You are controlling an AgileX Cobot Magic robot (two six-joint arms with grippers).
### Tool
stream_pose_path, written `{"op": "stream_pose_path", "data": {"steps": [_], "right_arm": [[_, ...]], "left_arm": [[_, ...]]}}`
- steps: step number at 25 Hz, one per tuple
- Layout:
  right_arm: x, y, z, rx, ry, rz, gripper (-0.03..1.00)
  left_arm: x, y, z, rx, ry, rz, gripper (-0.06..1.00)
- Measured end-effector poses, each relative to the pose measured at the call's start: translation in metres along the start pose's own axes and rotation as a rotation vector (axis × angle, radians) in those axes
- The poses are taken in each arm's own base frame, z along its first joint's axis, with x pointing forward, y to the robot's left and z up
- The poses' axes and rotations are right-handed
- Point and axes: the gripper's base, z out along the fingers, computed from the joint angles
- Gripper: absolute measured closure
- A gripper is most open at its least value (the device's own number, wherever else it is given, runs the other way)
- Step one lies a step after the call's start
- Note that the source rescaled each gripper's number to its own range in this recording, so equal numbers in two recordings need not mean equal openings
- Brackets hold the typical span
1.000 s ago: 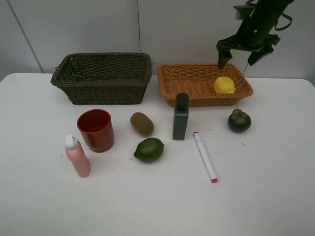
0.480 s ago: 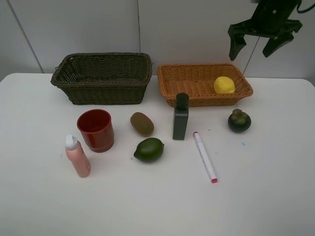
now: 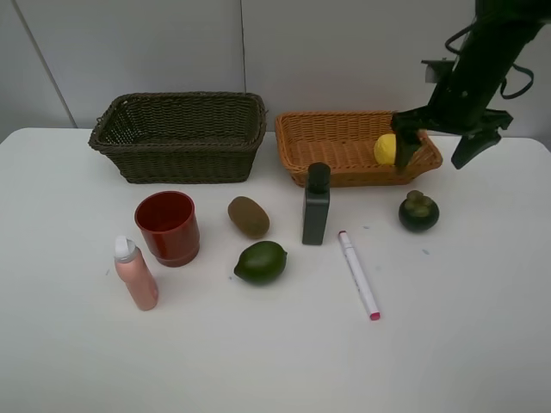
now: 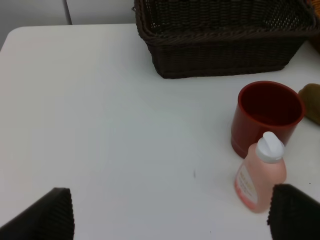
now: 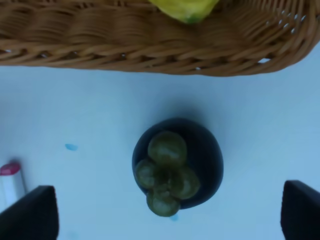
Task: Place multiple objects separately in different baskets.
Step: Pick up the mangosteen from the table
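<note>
The yellow lemon (image 3: 385,149) lies in the orange-tan basket (image 3: 336,146). The dark olive basket (image 3: 178,136) holds nothing I can see. My right gripper (image 3: 435,153) is open and hovers above the dark green mangosteen (image 3: 418,212), at the basket's right front corner. In the right wrist view the mangosteen (image 5: 177,165) sits between the open fingers of the gripper (image 5: 165,220), with the lemon (image 5: 185,7) beyond it. My left gripper (image 4: 170,215) is open above the table near the pink spray bottle (image 4: 260,175) and red cup (image 4: 267,115).
On the table stand the red cup (image 3: 168,227), pink spray bottle (image 3: 136,274) and dark grey bottle (image 3: 316,205). The kiwi (image 3: 248,216) and lime lie between them, the white marker to the right of the dark grey bottle. The left arm does not show in the exterior view.
My right gripper rose above the orange basket's back, then came down and forward to hover over the mangosteen. The lemon stays in the basket. Nothing else moved.
</note>
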Motion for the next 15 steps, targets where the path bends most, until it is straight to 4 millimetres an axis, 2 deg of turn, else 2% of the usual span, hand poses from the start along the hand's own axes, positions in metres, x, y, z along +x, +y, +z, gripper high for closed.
{"op": "stream_pose_path", "data": {"steps": [7, 15], "right_arm": [[0.014, 0.003, 0.033, -0.019, -0.018, 0.007, 0.01], [0.021, -0.001, 0.056, -0.022, -0.031, 0.021, 0.01]], "left_arm": [[0.000, 0.000, 0.000, 0.000, 0.000, 0.000, -0.05], [0.000, 0.000, 0.000, 0.000, 0.000, 0.000, -0.05]]}}
